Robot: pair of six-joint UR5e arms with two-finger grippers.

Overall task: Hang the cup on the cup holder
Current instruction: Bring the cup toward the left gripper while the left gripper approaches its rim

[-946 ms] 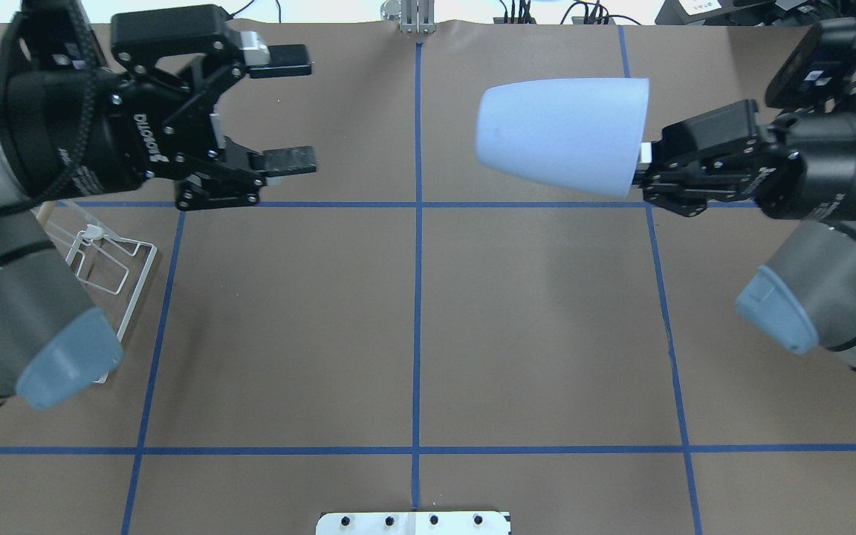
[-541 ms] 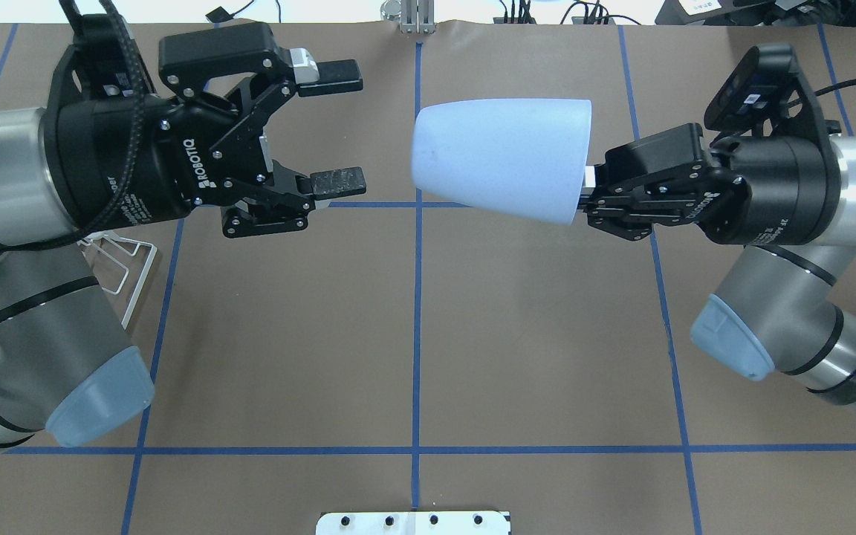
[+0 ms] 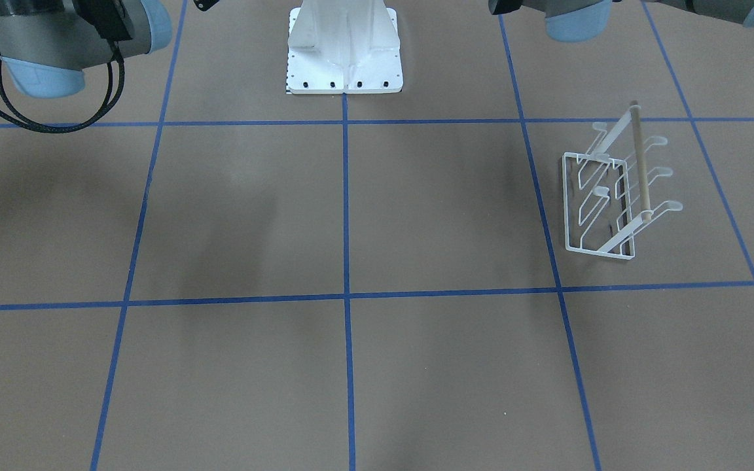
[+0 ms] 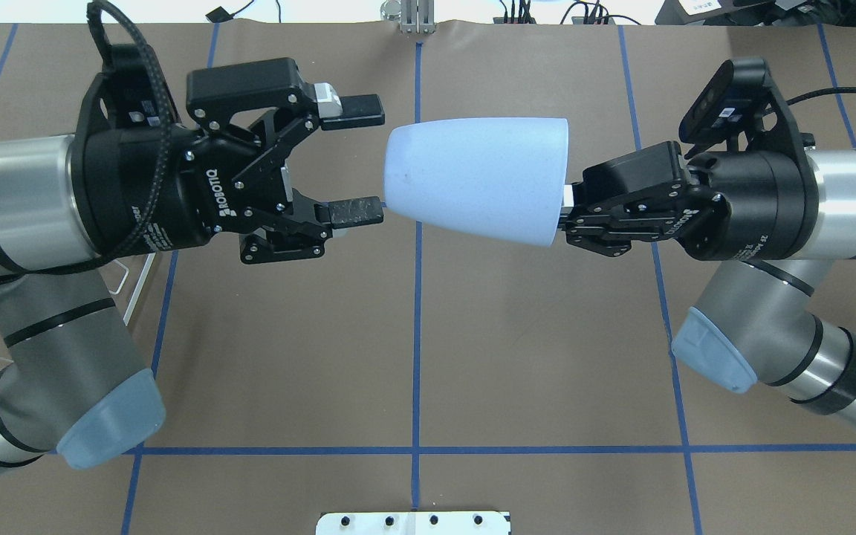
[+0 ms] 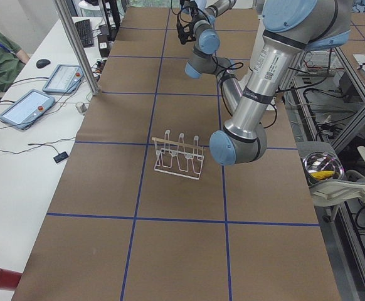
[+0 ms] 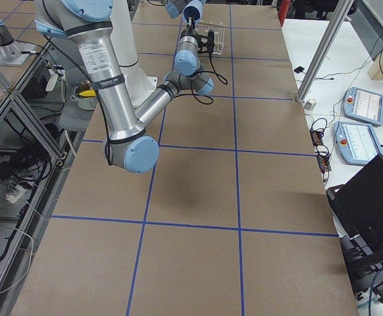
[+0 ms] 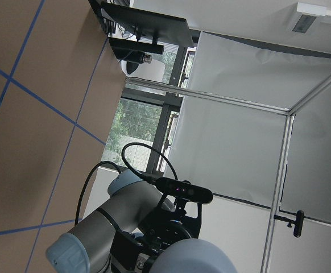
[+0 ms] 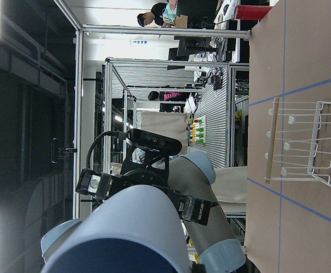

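The pale blue cup (image 4: 476, 178) lies sideways in the air over the table's far middle. My right gripper (image 4: 566, 208) is shut on its rim, and its closed end points left. My left gripper (image 4: 360, 162) is open, its fingertips (image 4: 357, 213) level with the cup's closed end, one on each side; whether they touch it I cannot tell. The cup also shows in the right wrist view (image 8: 120, 233). The white wire cup holder (image 3: 612, 196) with its wooden rod stands empty on the table at the robot's left, mostly hidden under my left arm in the overhead view (image 4: 142, 286).
The white robot base pedestal (image 3: 344, 52) stands at the table's near edge. Blue tape lines divide the brown table top (image 3: 351, 366). Tablets (image 5: 26, 106) lie on a side desk and a metal bowl (image 5: 322, 168) sits off the table behind the robot.
Both arms have moved toward the table's centre line. The right gripper has carried the cup left, and the open left gripper has moved right up to its closed end.
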